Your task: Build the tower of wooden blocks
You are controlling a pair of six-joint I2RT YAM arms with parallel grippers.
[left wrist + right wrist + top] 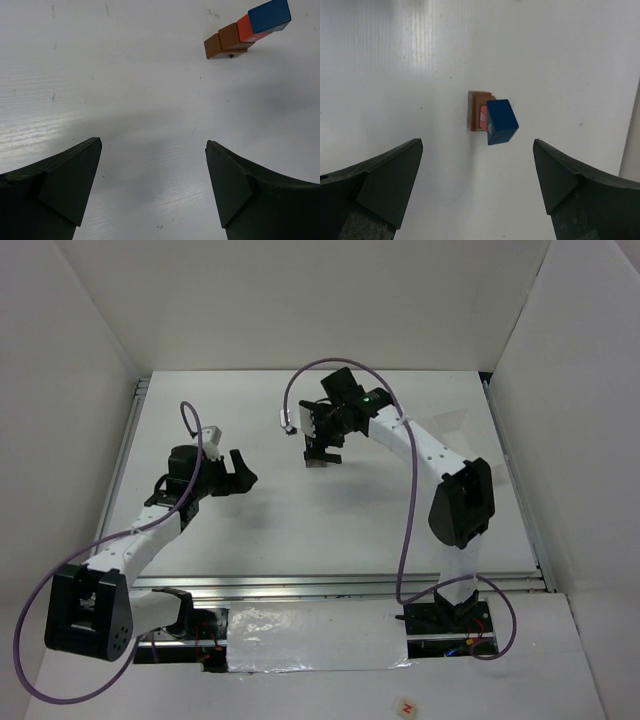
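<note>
The wood block tower (485, 114) stands on the white table, seen at a slant from above in the right wrist view. Two brown blocks (476, 102) lie at the bottom, a red cube (483, 116) sits on them, and a blue block (501, 121) is on top, turned askew. My right gripper (477, 142) hangs open above the tower, touching nothing. In the left wrist view the same tower (235, 37) shows at the upper right, with the blue block (270, 15) topmost. My left gripper (153, 142) is open and empty, well to the left of the tower. From above, the right gripper (322, 448) covers the tower.
White walls enclose the table (400, 530) on three sides. The left gripper (243, 470) hovers over the table's left half. A purple cable loops over each arm. A metal rail runs along the near edge.
</note>
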